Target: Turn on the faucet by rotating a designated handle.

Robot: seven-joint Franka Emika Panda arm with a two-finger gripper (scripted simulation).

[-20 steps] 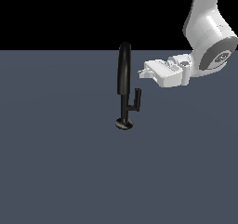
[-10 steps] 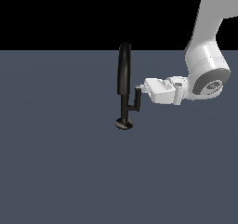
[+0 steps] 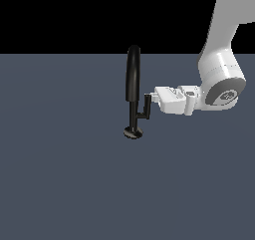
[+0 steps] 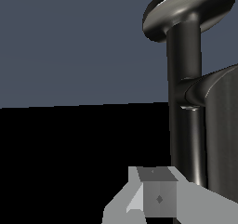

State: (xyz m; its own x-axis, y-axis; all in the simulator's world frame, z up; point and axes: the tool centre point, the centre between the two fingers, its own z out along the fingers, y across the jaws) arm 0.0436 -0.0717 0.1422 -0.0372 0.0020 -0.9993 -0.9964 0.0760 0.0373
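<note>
We see the faucet (image 3: 133, 82) standing upright on the grey floor (image 3: 60, 184), its disc base flat and the handle (image 3: 146, 107) branching off the stem toward the exterior view's right. The white gripper (image 3: 152, 97) reaches in horizontally from that side, its tip right at the handle's upright end (touching or just beside). We cannot tell how far apart the jaws stand.

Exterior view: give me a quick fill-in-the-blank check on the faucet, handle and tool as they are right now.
1. The faucet is coloured ____.
2. The tool reaches the handle from the exterior view's ____.
3. The faucet's round base rests on the ____ floor.

Missing words: black; right; grey
</note>
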